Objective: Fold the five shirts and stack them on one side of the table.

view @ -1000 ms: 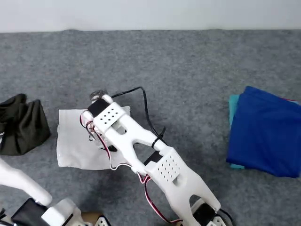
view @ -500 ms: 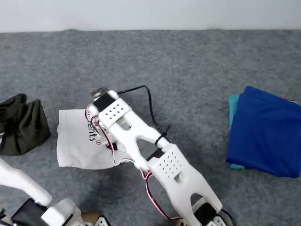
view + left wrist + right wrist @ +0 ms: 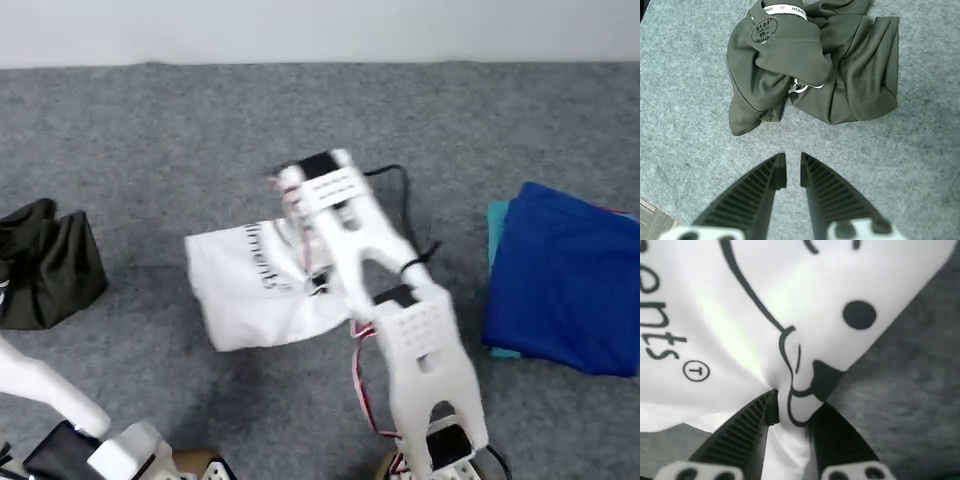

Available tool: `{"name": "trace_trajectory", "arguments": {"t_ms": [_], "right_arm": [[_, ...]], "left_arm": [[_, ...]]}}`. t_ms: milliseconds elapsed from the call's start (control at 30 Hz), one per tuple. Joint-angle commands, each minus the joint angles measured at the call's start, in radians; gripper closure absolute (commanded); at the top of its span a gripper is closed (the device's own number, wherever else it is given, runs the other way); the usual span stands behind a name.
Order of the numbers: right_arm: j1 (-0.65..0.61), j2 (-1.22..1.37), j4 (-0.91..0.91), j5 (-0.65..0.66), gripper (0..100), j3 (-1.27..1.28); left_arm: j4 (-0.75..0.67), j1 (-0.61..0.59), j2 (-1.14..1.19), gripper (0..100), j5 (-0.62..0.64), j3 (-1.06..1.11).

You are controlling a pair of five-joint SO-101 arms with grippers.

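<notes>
In the high view the grey felt-covered bench (image 3: 400, 110) carries a white printed shirt (image 3: 250, 290) near its middle, lying folded but askew, with one edge bunched under the wrist of the right arm (image 3: 400, 300), which stretches from the near edge out over it. At the right side sits a pile with a folded blue shirt (image 3: 565, 280) on top and a teal shirt (image 3: 497, 235) showing beneath it. A thin reddish edge at the pile's far corner is too small to name. At the far left a dark olive shirt (image 3: 50, 265) lies crumpled, well apart from the pile, and the left arm (image 3: 50, 395) sits at the near left corner. The left wrist view looks down on that olive shirt (image 3: 815, 65), still a loose heap. The left arm's jaws hang just short of it, parted by only a narrow slit and holding nothing. In the right wrist view the right arm's jaws are clamped tight on a gathered pinch of the white shirt (image 3: 790, 315), the cloth spreading out beyond them above the grey felt. Whether the shirt is fully off the surface I cannot tell. The step in hand looks like shifting the folded white shirt to the right. The next move calls for releasing it near the middle of the bench and then gripping it afresh. The olive shirt remains to be folded.
</notes>
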Motion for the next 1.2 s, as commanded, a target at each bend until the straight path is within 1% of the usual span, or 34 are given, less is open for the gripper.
{"name": "trace_trajectory", "arguments": {"t_ms": [0, 133, 167, 233, 300, 367, 567, 667, 733, 833, 1000, 1167], "right_arm": [[0.177, -0.090, 0.039, 0.261, 98.9, 0.002], [0.325, -0.088, 0.012, 0.552, 98.9, 0.000], [0.349, -0.090, -0.015, 0.612, 98.9, -0.009], [0.375, -0.088, -0.073, 0.681, 98.9, -0.040], [0.374, -0.088, -0.137, 0.704, 98.9, -0.066], [0.337, -0.088, -0.176, 0.707, 98.8, -0.083], [0.213, -0.067, -0.211, 0.706, 98.2, -0.100], [0.203, -0.058, -0.202, 0.698, 91.1, -0.152], [0.213, -0.059, -0.193, 0.623, 84.8, -0.199], [0.214, -0.053, -0.125, 0.419, 78.7, -0.339], [0.183, -0.051, 0.044, 0.041, 78.3, -0.483], [0.168, -0.104, 0.042, -0.299, 78.5, -0.465]], "left_arm": [[0.003, 0.017, -0.037, 94, -0.025, -0.002], [0.003, 0.029, -0.037, 94, -0.032, -0.002], [0.002, 0.029, -0.037, 94, -0.032, -0.002], [0.002, 0.029, -0.037, 94, -0.032, -0.002], [0.002, 0.029, -0.037, 94, -0.034, 0.013], [0.002, 0.029, -0.037, 94, -0.034, 0.036], [0.002, 0.029, -0.038, 94, -0.060, 0.065], [0.002, 0.029, -0.040, 94, -0.078, 0.064], [0.002, 0.028, -0.043, 94, -0.098, 0.064], [0.002, 0.028, -0.040, 94, -0.109, 0.064], [0.002, 0.028, -0.038, 94, -0.109, 0.065], [-0.023, 0.029, -0.038, 94, -0.109, 0.068]]}}
